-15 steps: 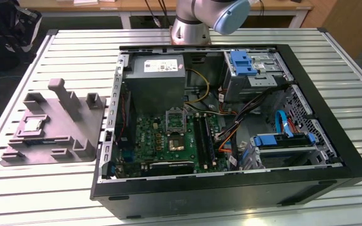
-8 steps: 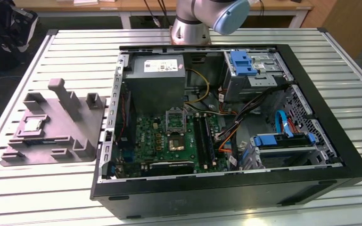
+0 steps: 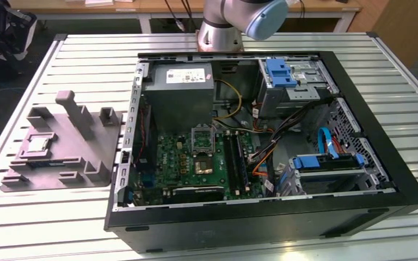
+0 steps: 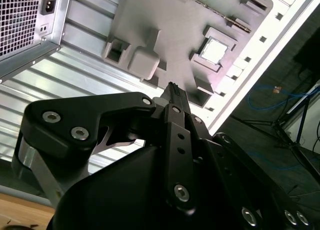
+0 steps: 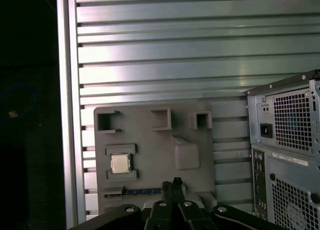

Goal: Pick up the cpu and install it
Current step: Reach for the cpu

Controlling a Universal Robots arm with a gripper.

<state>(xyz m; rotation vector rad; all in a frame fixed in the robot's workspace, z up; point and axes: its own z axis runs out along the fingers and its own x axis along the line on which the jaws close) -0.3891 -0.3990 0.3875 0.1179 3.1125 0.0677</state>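
Observation:
The cpu [image 3: 38, 143], a small silver-grey square chip, lies flat in a recess of the grey-purple fixture [image 3: 71, 157] on the slatted table, at the exterior view's left. Both wrist views look down on the cpu [image 5: 120, 163] [image 4: 215, 49] in its fixture [image 5: 150, 140] [image 4: 170, 25]. My gripper [image 5: 171, 186] [image 4: 173, 90] hangs well above the fixture, apart from the chip, its black fingers pressed together with nothing between them. The dark square socket [image 3: 203, 166] sits on the green motherboard inside the open computer case, its metal frame raised just behind it.
The open black case [image 3: 267, 217] takes up the table's middle and the exterior view's right, with a grey power supply [image 3: 183, 89], drive cages and cables inside. The arm's base [image 3: 220, 32] stands behind the case. The fixture has raised posts [image 3: 67, 100]. The table's edge [image 5: 67, 115] runs beside the fixture.

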